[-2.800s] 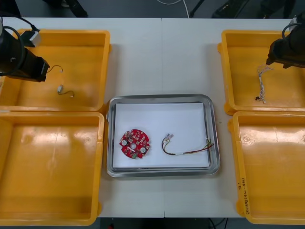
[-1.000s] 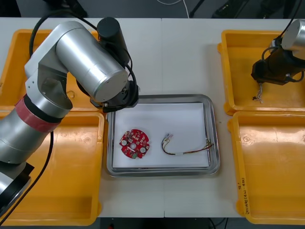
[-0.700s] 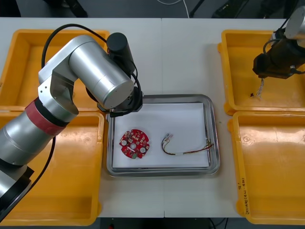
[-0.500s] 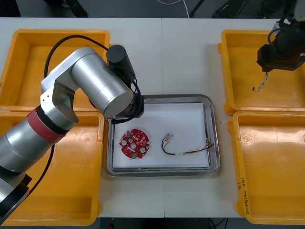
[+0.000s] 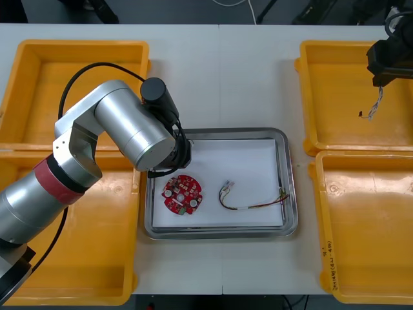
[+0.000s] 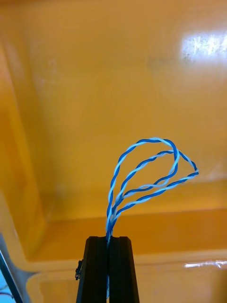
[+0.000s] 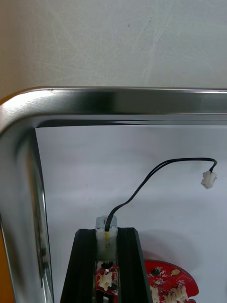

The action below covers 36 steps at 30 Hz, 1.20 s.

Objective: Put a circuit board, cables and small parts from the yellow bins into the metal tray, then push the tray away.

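My left gripper [image 7: 106, 232] is shut on the white plug of a black cable [image 7: 156, 173]. The cable arcs over the white inside of the metal tray [image 5: 219, 132], just beyond the round red circuit board [image 7: 166, 283]. In the front view my left arm [image 5: 139, 126] covers that gripper at the tray's back left corner. The circuit board [image 5: 182, 193] and a red and yellow cable [image 5: 253, 199] lie in the tray. My right gripper [image 5: 382, 76] is shut on a twisted blue and white cable [image 5: 372, 107], which dangles above the right back bin [image 5: 335, 97]. Its loops [image 6: 149, 173] rise past the shut fingers.
Two yellow bins stand on the left [image 5: 71, 90] [image 5: 64, 226], and another at the right front [image 5: 368, 226]. Bare table lies beyond the tray and in front of it.
My left arm has moved from above the left back bin to the tray's back left corner. My right gripper has lifted the blue and white cable up and away, toward the far right.
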Each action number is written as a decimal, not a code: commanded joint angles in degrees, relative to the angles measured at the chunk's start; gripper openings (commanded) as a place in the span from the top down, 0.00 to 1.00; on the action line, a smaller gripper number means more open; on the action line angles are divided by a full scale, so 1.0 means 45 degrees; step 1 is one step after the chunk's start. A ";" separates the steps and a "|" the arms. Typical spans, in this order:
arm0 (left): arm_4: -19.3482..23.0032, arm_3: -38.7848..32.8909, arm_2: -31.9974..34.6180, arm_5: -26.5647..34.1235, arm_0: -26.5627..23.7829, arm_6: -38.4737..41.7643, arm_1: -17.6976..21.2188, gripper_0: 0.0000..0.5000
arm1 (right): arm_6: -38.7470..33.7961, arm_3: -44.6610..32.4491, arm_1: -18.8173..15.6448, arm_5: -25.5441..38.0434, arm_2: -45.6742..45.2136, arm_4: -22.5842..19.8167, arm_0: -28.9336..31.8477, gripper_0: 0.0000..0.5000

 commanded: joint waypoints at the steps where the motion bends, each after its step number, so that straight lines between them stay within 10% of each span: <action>1: -0.0175 -0.0175 -0.0191 -0.0140 0.0096 0.0717 0.0353 1.00 | 0.0398 -0.1825 -0.0565 0.0226 -0.0120 -0.0905 0.0646 1.00; 5: -0.0175 -0.0175 -0.0171 -0.0160 0.0096 0.0737 0.0333 0.97 | 0.0437 -0.3231 -0.0721 0.0226 0.0212 -0.1921 0.1310 1.00; 12: -0.0175 -0.0175 -0.0191 -0.0414 0.0116 0.0912 0.0372 0.00 | 0.0222 -0.5438 -0.1112 0.0226 0.1579 -0.3445 0.2208 1.00; 36: 0.0919 -0.1112 0.1411 0.1227 -0.0724 0.1127 0.0431 0.00 | 0.0398 -0.8388 -0.2460 0.0039 0.5485 -0.7820 0.2755 1.00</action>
